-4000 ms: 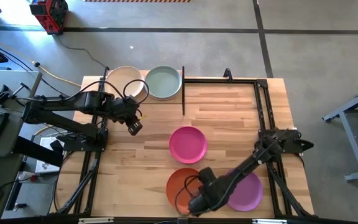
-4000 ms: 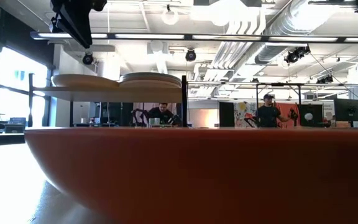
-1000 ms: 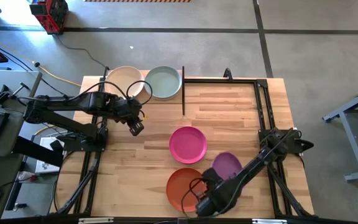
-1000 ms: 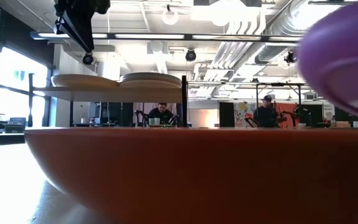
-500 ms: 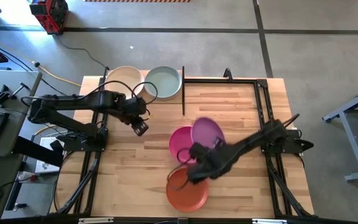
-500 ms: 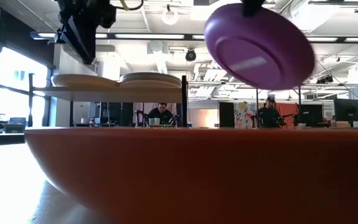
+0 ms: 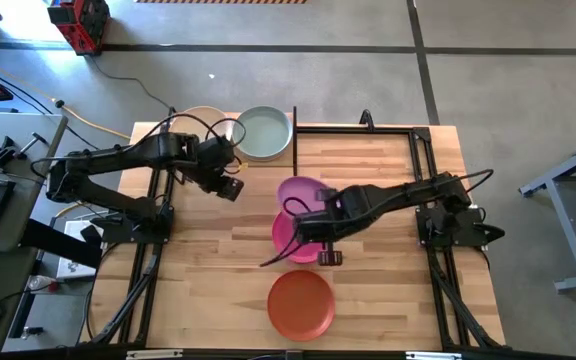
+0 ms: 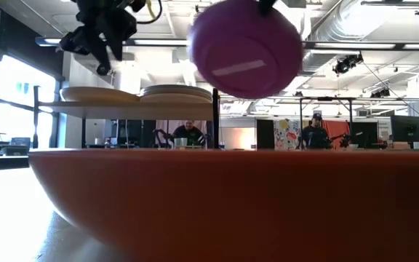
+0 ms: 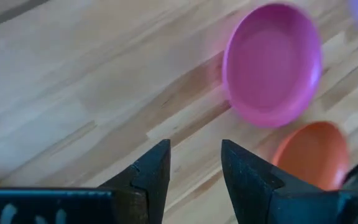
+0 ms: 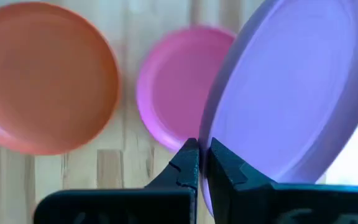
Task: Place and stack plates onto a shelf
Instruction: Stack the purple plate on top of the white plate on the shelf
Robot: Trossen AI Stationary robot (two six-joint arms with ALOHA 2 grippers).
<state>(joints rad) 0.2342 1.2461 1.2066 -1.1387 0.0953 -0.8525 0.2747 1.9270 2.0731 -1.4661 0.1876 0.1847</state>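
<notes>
My right gripper [image 10: 198, 163] pinches the purple plate [image 10: 297, 93] by its rim, the shelf [image 8: 133, 107] lying far-left of me.

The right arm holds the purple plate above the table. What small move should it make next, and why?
Probably carry it on toward the shelf. The right gripper is shut on the rim of the purple plate, tilted in the air above the magenta plate. The pale green plate already lies on the shelf.
</notes>
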